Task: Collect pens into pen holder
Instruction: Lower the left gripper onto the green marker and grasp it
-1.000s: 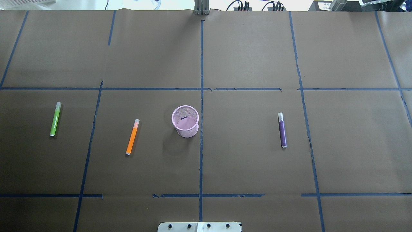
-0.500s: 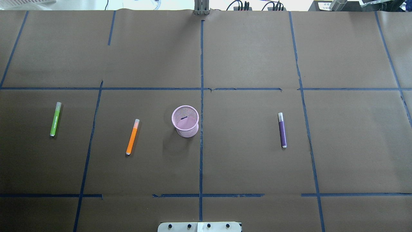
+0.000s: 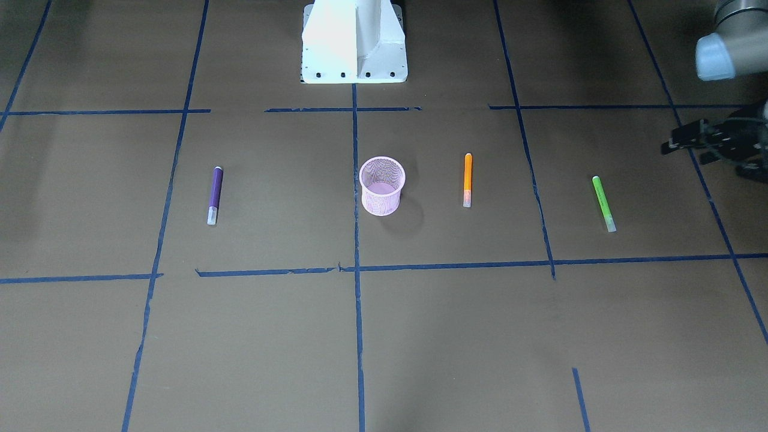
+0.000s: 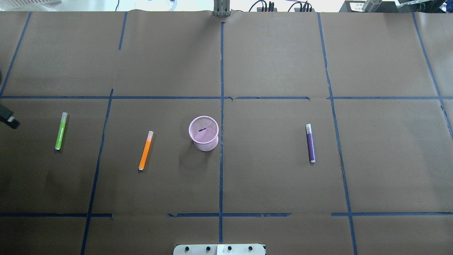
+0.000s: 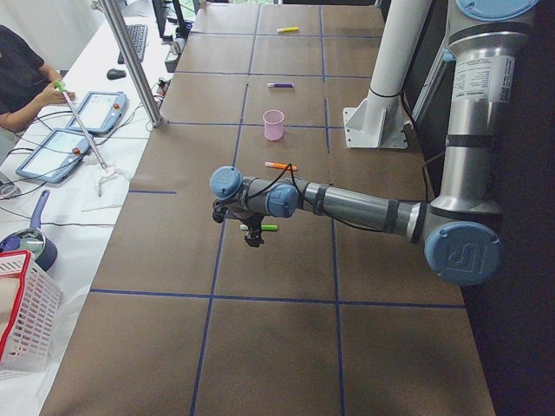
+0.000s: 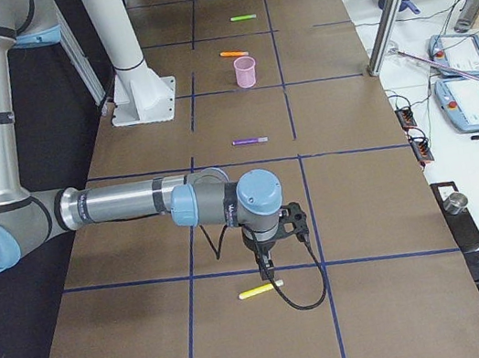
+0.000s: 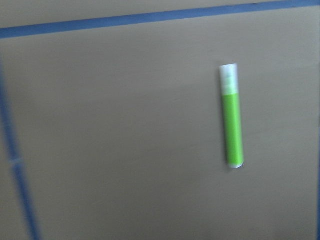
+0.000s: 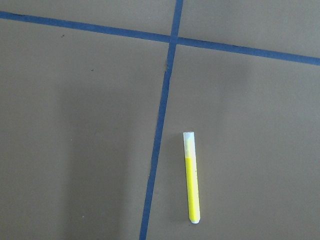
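The pen holder stands upright near the middle of the tabletop, and no pen is in it yet. In the overhead view the orange pen lies at about 8 o'clock from it. The green pen lies farther out at 9 o'clock, and the purple pen is well apart at 3 o'clock. All three lie flat. A yellow pen lies far out on the robot's right, beside a tape line.

The left end effector hangs near the green pen. It is dark and cut by the view's edge, but it is released. The right end effector hangs over the yellow pen, and it is released too.

I think there are three risks:
- The pens are round and slim, so a closing that is off centre can make one roll away.
- The holder looks light, and a pen that strikes its rim can tip it.
- If both arms reach the holder together, they can collide.
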Action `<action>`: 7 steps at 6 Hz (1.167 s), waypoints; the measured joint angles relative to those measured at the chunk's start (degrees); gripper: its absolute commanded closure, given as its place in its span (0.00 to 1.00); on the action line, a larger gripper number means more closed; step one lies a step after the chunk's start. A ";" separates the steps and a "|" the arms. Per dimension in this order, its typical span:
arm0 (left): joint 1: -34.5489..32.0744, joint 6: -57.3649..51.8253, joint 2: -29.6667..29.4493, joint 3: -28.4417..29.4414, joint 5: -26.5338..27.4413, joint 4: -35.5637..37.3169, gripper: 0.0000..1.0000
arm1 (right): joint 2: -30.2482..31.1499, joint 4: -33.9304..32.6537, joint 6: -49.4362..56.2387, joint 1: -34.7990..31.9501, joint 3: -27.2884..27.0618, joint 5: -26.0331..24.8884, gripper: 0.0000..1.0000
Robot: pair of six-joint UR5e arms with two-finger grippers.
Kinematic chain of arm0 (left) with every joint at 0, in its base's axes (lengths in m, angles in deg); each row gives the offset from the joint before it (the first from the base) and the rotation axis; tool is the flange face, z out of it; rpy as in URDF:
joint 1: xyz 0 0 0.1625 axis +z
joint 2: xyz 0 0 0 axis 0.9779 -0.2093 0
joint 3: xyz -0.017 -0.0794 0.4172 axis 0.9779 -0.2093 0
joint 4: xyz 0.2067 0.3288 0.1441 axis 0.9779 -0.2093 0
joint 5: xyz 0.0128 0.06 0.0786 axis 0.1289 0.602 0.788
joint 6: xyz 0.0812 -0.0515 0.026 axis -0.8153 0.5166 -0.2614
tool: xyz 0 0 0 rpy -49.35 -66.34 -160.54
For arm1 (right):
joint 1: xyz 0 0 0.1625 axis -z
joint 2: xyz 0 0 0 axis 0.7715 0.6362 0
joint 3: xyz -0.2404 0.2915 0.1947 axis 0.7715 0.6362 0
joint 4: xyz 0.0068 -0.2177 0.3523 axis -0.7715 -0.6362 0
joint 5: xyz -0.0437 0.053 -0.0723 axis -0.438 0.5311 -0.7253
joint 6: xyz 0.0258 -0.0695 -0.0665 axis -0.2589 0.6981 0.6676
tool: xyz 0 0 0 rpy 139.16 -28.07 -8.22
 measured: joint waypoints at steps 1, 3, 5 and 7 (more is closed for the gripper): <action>2.95 2.03 -4.86 4.66 0.46 -0.16 0.00 | 0.11 -0.02 0.03 0.00 -0.06 0.16 0.00; 4.28 3.53 -12.02 13.60 3.46 -0.12 0.09 | 0.37 -0.02 0.18 0.00 -0.14 0.30 0.00; 5.46 6.76 -14.22 17.62 4.86 -0.13 0.15 | 0.42 -0.02 0.17 0.06 -0.21 0.63 0.00; 8.50 11.24 -14.55 18.28 5.03 -0.20 0.41 | 0.43 -0.09 0.22 0.15 -0.20 0.71 0.00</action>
